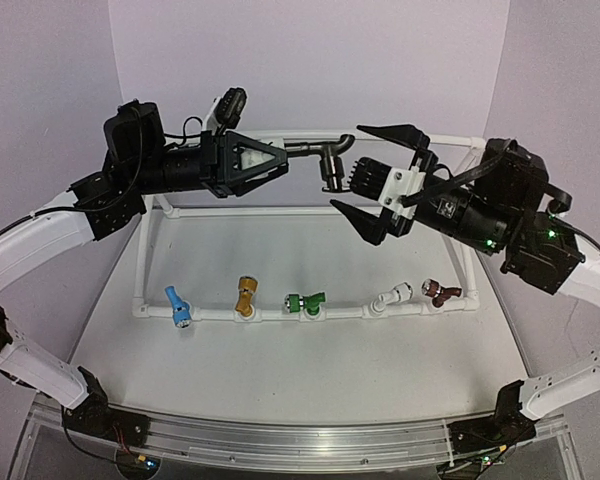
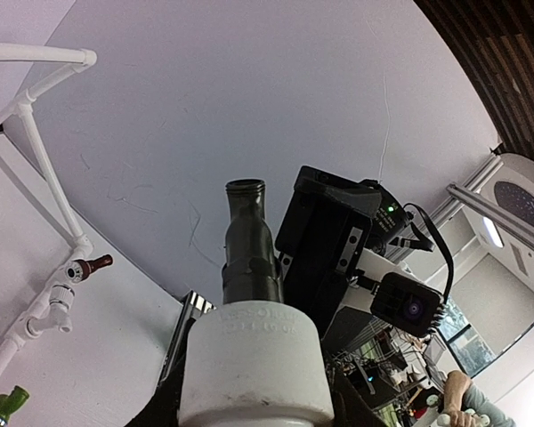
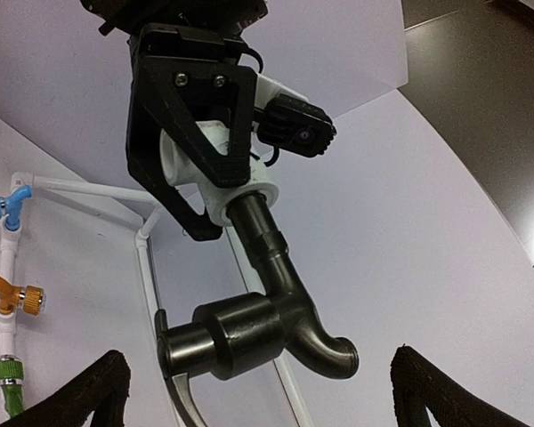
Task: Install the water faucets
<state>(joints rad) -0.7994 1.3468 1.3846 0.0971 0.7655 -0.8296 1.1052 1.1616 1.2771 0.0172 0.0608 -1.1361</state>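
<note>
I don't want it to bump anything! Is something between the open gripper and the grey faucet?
Nothing visible. The right gripper is open, facing the dark grey faucet, which the left gripper holds in open air.

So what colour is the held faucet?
Dark grey faucet, clearest in the right wrist view.

White pipe frame (image 1: 250, 211) sits on the pale table (image 1: 280, 370), rectangular, with its back rail raised on uprights. Plain white backdrop (image 1: 310, 60) on three sides. Aluminium rail (image 1: 300, 440) runs along the near table edge. Left wrist view catches the room beyond: dark slatted ceiling (image 2: 507, 62), round pale fixture (image 2: 525, 200), someone's hand (image 2: 458, 391) bottom right.
</note>
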